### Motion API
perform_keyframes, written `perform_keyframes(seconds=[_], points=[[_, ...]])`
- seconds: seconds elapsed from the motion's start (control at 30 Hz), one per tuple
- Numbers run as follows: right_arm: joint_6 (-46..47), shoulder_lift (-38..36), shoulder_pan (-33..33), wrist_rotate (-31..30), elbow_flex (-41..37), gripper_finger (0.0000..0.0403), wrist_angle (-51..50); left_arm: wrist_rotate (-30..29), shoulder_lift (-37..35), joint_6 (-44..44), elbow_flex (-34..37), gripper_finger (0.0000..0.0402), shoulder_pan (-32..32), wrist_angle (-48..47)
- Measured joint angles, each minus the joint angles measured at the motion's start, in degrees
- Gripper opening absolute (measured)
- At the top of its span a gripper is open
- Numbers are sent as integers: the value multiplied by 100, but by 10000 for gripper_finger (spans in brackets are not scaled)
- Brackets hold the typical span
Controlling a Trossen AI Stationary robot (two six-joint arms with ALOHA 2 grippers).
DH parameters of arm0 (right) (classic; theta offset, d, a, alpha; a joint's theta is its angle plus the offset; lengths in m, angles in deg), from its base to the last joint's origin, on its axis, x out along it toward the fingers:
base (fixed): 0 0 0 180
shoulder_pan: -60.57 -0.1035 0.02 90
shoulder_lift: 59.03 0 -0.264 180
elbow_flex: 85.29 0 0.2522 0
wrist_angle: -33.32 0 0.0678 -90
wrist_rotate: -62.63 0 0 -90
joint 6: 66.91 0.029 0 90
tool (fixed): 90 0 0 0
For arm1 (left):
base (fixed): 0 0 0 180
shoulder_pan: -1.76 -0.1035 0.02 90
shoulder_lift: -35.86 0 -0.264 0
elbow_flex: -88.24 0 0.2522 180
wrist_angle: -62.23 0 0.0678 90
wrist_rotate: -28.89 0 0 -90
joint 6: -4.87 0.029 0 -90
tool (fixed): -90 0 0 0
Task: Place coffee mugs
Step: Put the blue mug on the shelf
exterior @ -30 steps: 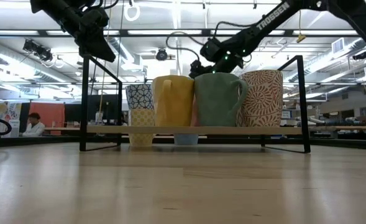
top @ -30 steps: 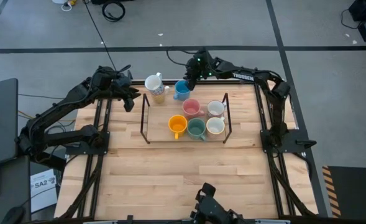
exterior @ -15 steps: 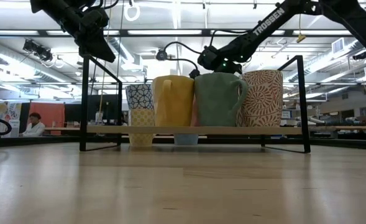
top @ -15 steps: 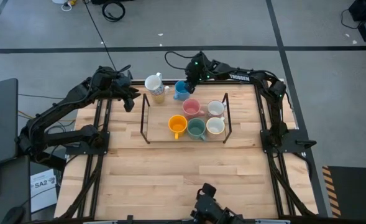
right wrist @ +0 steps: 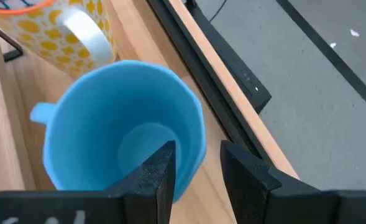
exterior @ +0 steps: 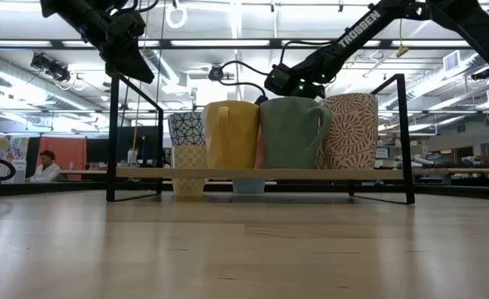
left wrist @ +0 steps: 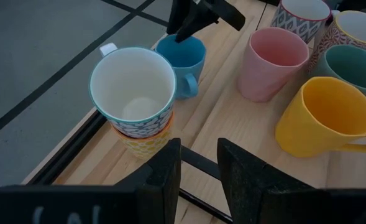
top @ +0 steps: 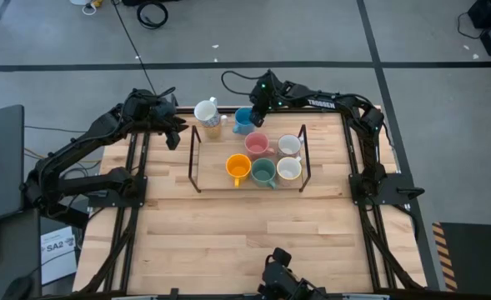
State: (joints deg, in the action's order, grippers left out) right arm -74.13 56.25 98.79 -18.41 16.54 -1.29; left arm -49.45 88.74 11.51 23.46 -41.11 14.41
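A blue mug [top: 242,122] stands upright on the table by the far edge, behind a black-framed rack. My right gripper [top: 256,112] hangs over its far-right rim, open; in the right wrist view one finger [right wrist: 155,177] is inside the blue mug [right wrist: 108,130] and the other [right wrist: 248,180] is outside. Two patterned white mugs [top: 207,112] are stacked to the blue mug's left. Pink [top: 256,144], orange [top: 238,168], green [top: 263,172] and two white mugs [top: 289,157] stand on the rack's shelf. My left gripper [top: 174,137] waits open, left of the stack. My right gripper comes from above with one finger inside the blue mug and one outside its wall [right wrist: 198,146], at the rim's far-right side. Whether the fingers touch the wall I cannot tell. The mug stands upright on the table.
The rack [top: 197,158] has black metal end frames and a wooden shelf [exterior: 252,174] raised a little above the table. The shelf's left part and the table's near half [top: 245,233] carry nothing. The table's far edge [right wrist: 232,118] runs close behind the blue mug.
My right gripper has moved a little toward the blue mug and turned slightly at the wrist, and is still moving. The mugs and my left arm have stayed where they were.
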Motion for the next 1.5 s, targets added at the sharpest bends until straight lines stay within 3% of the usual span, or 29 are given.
perform_keyframes(seconds=[0.4,0.87,1.2,1.5], points=[[79,-15,-75,15,-294,125,214,0,0,0,0,112,0,0],[63,-11,-70,33,-294,31,215,0,0,2,0,112,-2,0],[103,2,-70,124,-296,33,534,0,0,2,0,112,0,0],[103,2,-91,157,272,26,278,0,0,2,0,112,-1,0]])
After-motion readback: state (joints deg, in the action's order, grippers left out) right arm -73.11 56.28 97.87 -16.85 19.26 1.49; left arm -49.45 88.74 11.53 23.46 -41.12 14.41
